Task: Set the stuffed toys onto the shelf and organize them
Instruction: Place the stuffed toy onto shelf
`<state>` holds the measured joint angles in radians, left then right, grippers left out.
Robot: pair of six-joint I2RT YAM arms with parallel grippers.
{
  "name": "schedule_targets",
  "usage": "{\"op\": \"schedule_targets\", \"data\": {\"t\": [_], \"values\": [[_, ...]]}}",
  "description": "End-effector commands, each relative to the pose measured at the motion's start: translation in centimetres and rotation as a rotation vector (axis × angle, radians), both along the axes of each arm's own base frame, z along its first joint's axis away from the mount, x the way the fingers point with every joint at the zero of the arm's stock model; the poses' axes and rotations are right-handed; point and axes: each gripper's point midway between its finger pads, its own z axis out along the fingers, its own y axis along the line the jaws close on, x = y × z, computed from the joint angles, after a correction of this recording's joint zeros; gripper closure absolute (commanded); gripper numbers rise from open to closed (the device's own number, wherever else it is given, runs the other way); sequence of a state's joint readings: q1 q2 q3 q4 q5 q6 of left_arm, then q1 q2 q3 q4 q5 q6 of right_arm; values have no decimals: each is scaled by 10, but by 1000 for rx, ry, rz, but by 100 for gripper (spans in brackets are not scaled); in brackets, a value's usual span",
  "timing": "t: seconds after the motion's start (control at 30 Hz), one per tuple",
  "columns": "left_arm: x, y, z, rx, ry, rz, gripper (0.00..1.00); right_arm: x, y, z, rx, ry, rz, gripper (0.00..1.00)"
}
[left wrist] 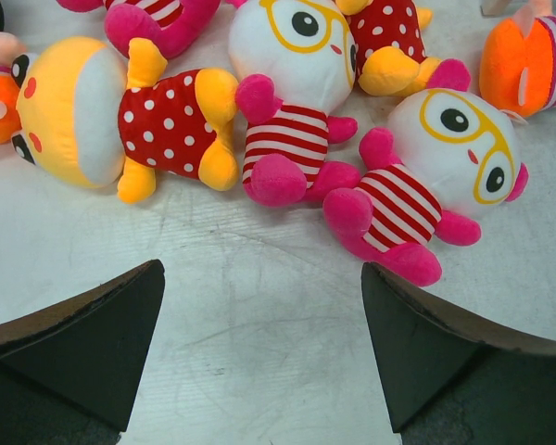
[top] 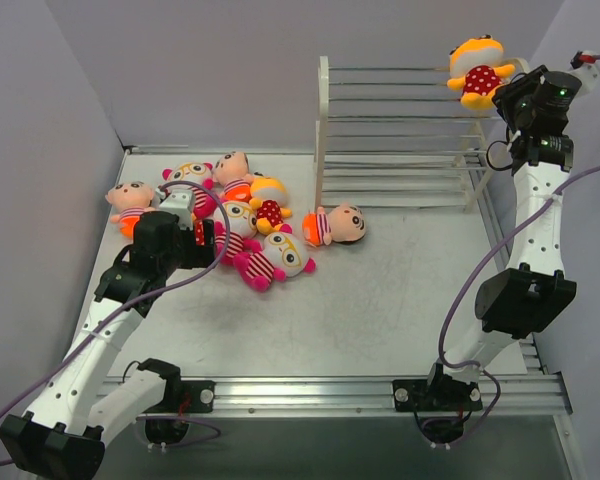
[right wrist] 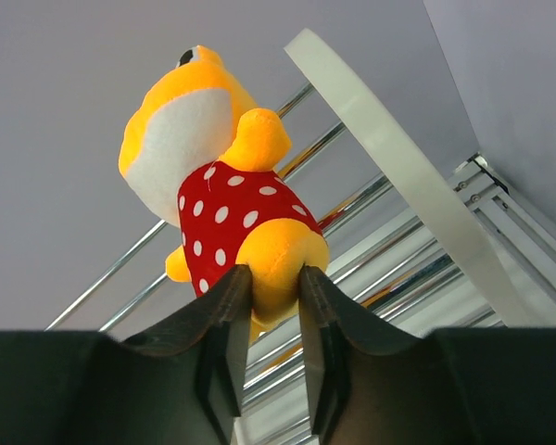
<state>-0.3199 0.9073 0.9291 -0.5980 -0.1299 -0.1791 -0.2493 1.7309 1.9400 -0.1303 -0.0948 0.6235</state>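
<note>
A yellow-orange stuffed toy with a red polka-dot body (top: 477, 70) (right wrist: 218, 176) sits on the top tier of the white wire shelf (top: 400, 150) (right wrist: 398, 167), at its right end. My right gripper (top: 507, 97) (right wrist: 275, 278) is shut on its yellow foot, a pad pressing each side. The other stuffed toys lie in a pile (top: 242, 215) on the table's left. My left gripper (top: 202, 240) (left wrist: 262, 343) hangs open just short of them, nothing between its fingers. Right ahead lie a polka-dot toy (left wrist: 120, 120) and two pink-striped toys with yellow glasses (left wrist: 292, 102) (left wrist: 426, 176).
One peach-faced toy (top: 337, 225) lies apart, in front of the shelf. Another (top: 130, 205) lies at the far left by the wall. The shelf's lower tiers hold nothing. Grey walls close the table in on the left, back and right.
</note>
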Motion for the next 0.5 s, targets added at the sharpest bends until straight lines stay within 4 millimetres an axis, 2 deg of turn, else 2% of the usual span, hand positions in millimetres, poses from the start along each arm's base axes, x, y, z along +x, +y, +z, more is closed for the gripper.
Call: {"op": "schedule_targets", "data": {"t": [0.0,0.17,0.3,0.47], "values": [[1,-1,3,-11,-9,-1,4,-2,-1,21,-29,-60,9,71],[1,-1,3,-11,-9,-1,4,-4,-3,22,-31,-59,-2,55],[1,-1,3,-11,-9,-1,4,-7,-5,24,-38,-61,-12,48],[1,-1,4,-12,-14,0,4,-9,-4,26,-39,-65,-15,46]]}}
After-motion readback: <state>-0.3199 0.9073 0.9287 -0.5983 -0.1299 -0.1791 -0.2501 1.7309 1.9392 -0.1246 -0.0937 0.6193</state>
